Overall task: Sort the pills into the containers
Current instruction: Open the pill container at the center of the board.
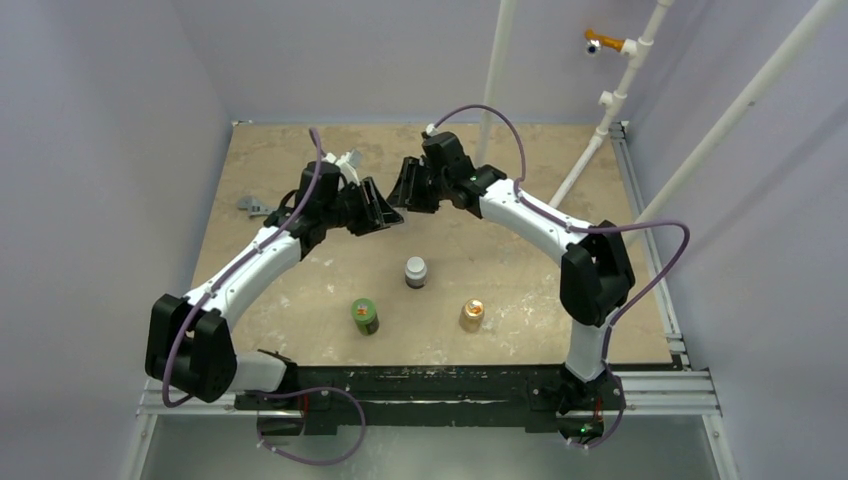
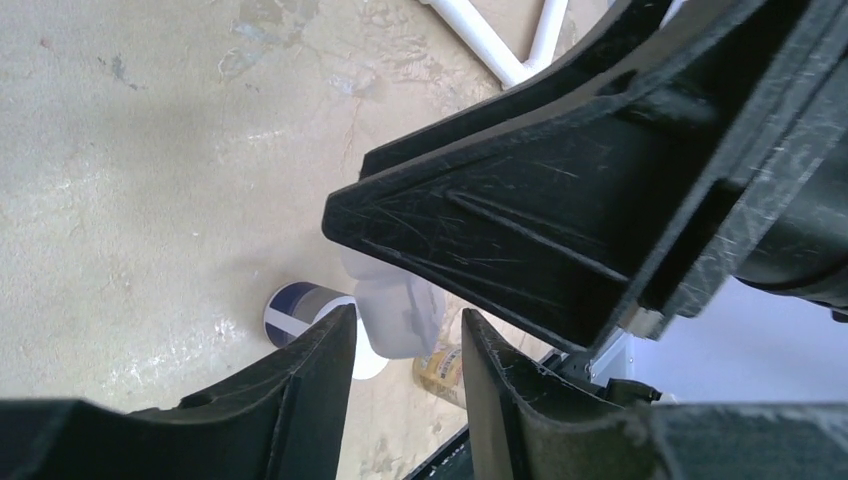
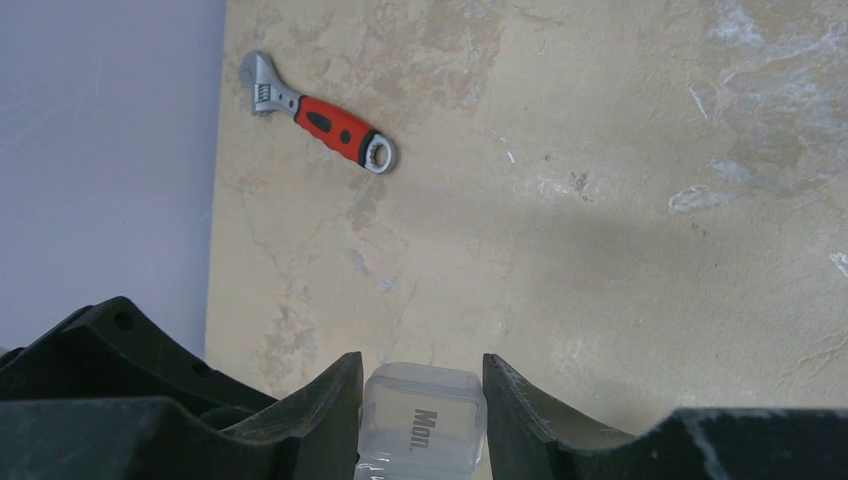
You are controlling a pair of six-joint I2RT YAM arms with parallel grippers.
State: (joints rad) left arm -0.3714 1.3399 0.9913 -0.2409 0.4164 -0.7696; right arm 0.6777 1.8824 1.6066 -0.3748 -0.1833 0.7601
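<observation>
Above the middle of the surface (image 1: 500, 250), two robot arms meet nose to nose over a small clear container (image 3: 422, 425) marked "Mon." The right pincer (image 3: 422, 362) pinches it across its narrow width, a finger flat on each side wall, well above the tabletop. The left pincer (image 2: 407, 315) faces it with fingers parted on either side of the container's free end. Whether they press on it cannot be told. No pills can be made out in any view.

The container looks light, thin-walled and smooth. It is probably stiff enough to hold its shape, yet likely to bow or squirt free under a hard squeeze. The flat side walls, gripped low on the body and clear of the lid, appear the safest hold. The lid edge likely needs only a gentle pull.

Below the arms stand a dark white-capped bottle (image 1: 415, 272), a green bottle (image 1: 364, 315) and a tan-orange bottle (image 1: 472, 315), well apart from each other. A red-handled wrench (image 3: 320, 125) lies near the far left edge.
</observation>
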